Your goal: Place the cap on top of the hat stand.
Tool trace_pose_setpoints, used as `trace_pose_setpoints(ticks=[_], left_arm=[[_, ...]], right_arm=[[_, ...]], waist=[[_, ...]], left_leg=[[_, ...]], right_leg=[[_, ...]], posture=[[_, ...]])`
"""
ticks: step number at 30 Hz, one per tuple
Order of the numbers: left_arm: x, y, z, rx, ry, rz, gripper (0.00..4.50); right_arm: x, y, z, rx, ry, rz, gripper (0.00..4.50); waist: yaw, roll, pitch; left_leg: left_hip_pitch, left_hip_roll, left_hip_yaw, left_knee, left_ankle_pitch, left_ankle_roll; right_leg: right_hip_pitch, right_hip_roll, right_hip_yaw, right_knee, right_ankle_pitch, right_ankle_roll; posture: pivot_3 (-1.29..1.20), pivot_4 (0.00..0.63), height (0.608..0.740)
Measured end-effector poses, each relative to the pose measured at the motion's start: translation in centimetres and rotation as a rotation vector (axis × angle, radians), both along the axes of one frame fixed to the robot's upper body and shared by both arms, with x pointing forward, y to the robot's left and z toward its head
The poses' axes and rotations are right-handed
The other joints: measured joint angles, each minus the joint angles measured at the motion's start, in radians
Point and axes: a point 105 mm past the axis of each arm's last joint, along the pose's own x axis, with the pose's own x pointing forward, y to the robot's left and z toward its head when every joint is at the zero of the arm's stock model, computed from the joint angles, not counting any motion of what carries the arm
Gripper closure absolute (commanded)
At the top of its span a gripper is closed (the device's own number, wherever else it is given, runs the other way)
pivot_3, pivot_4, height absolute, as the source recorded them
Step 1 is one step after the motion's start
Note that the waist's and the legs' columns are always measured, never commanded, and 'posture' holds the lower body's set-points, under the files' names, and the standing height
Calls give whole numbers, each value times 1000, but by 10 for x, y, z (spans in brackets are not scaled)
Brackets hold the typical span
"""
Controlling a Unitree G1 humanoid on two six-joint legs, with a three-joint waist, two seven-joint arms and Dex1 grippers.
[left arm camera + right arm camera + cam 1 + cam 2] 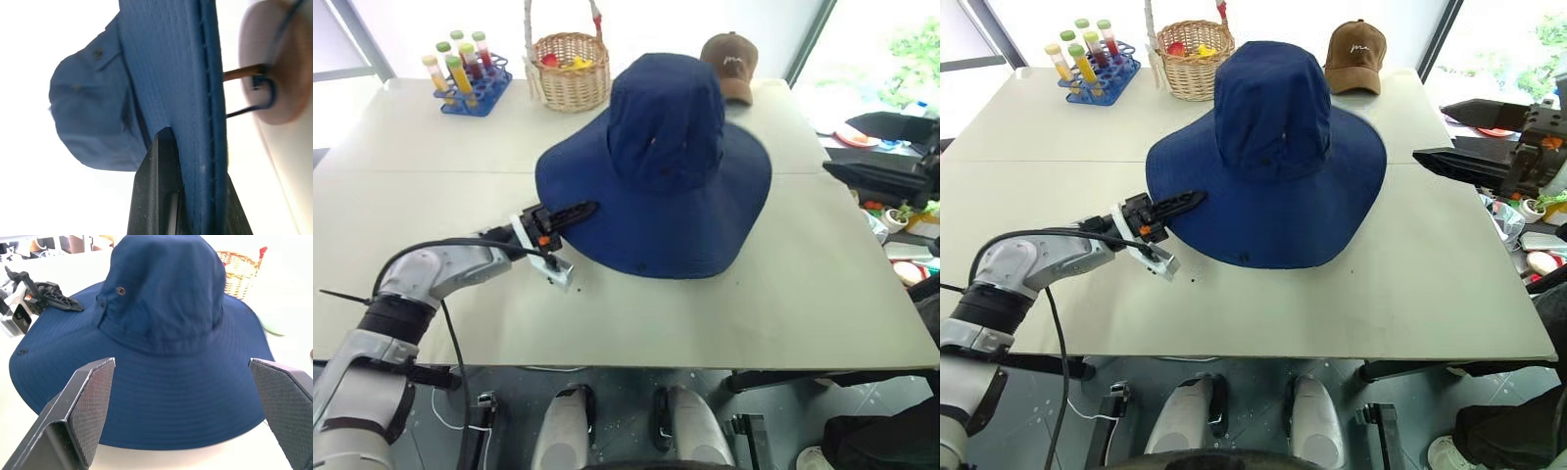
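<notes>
Two end effectors show in the head views. The left end effector [570, 211] is clenched on the brim edge of the cap [656, 166], at the side nearest the robot's left arm. The cap sits raised over the middle of the bench [783, 294], its crown upright and its wide brim spread around it. Behind it stand a wicker basket [570, 73], a blue rack of test tubes [468, 83] and a brown baseball cap [731, 64]. The right end effector [1469, 137] hangs apart from the cap at the right, its two black fingers spread wide.

In the left wrist view, the black fingers [156, 191] pinch the stitched brim, and beneath the brim the hat stand [274, 63] shows its thin pole and round wooden base.

In the right wrist view, the released fingers [93, 401] frame the cap with nothing between them, and the left end effector grips the far brim edge.
</notes>
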Motion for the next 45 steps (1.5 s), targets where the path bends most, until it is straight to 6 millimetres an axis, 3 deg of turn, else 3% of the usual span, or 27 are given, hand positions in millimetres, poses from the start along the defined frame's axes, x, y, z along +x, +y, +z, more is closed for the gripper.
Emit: trace_pose_setpoints(ticks=[3,10,17,23,25,27,30,32,34,40,45], left_arm=[[-1,1,3,-21,13,-2,3558],[-1,13,10,-48,26,26,109],[-6,39,6,-49,79,100,36],[-18,83,2,-119,227,236,36],[-26,101,7,-217,339,297,36],[-27,121,21,-362,462,381,36],[-22,162,46,-775,797,493,36],[-27,175,69,-994,965,428,36],[-37,179,91,-1079,1101,345,36],[-73,179,144,-1027,1334,210,36],[-91,171,152,-883,1451,200,36]], right_arm=[[-1,0,-1,-4,1,7,0],[-3,-2,-4,-49,15,25,0],[-2,-6,-6,-89,39,31,0],[-5,-9,-9,-93,96,58,0],[-2,-15,-10,-115,88,41,0],[1,-21,-12,-125,90,25,0],[6,-25,-12,-126,94,26,0],[9,-28,-8,-127,87,22,0],[12,-29,-5,-127,86,27,0],[23,-35,0,-106,102,38,0],[30,-31,-6,-121,120,78,0]], waist=[[-2,0,0],[2,0,0],[-5,0,0],[-6,1,0],[-9,1,0],[-10,1,0],[-13,2,1],[-20,2,1],[-25,2,1],[-31,4,2],[-31,4,2]], left_leg=[[0,0,0,0,0,0],[0,0,0,0,0,0],[0,1,0,-1,0,0],[0,1,0,-1,0,0],[0,1,1,-2,0,0],[0,1,0,-2,0,0],[0,1,0,-2,0,0],[0,1,-1,-2,0,0],[0,0,-1,-2,0,0],[2,0,1,-5,0,-1],[2,0,2,-6,0,-2]], right_leg=[[0,0,0,0,0,0],[0,0,0,0,0,0],[-1,0,0,0,0,0],[-1,-1,0,0,0,0],[-1,-1,0,0,0,-1],[-1,-1,0,-1,-1,-2],[-1,-1,0,-1,-1,-2],[-1,-1,0,-1,-1,-1],[-1,0,0,-1,-1,0],[-2,1,0,-1,-1,-1],[-2,1,0,-2,-2,-1]], posture=[[0,150,740],[0,150,740],[0,150,740],[0,150,740],[0,150,740],[0,150,740],[0,150,740],[0,150,740],[0,150,740],[0,150,740],[0,150,740]])
